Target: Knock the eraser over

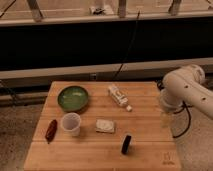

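Observation:
The eraser is a small black block standing upright near the front of the wooden table, right of centre. My white arm comes in from the right. The gripper hangs at its end over the table's right edge, to the right of the eraser and a little behind it, well apart from it.
A green bowl sits at the back left. A white cup and a dark red elongated object are at the front left. A flat white packet lies mid-table. A white tube lies at the back.

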Action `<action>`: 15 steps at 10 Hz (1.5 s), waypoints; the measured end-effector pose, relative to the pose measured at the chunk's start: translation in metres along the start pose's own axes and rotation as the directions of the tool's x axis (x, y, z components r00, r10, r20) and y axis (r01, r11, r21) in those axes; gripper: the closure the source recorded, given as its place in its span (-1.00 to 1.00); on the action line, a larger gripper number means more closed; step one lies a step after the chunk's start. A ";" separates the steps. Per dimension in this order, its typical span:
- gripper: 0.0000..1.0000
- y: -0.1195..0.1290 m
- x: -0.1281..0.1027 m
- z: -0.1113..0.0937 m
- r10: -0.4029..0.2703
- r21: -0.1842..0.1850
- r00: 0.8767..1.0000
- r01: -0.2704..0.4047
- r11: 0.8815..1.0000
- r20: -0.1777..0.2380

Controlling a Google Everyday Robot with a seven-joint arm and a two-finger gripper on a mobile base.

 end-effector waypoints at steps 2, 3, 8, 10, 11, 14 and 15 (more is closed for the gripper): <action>-0.60 0.010 -0.004 0.006 -0.016 -0.007 1.000 0.016 1.000 -0.001; -0.60 0.011 -0.006 0.007 -0.028 -0.009 1.000 0.028 1.000 -0.001; -0.60 0.038 -0.029 0.019 -0.103 -0.036 0.994 0.104 0.994 0.023; -0.60 0.046 -0.032 0.022 -0.130 -0.047 0.991 0.131 0.990 0.030; -0.60 0.054 -0.038 0.023 -0.152 -0.052 0.988 0.154 0.987 0.036; -0.60 0.066 -0.050 0.025 -0.186 -0.060 0.982 0.189 0.980 0.042; -0.60 0.072 -0.058 0.025 -0.201 -0.059 0.978 0.204 0.977 0.048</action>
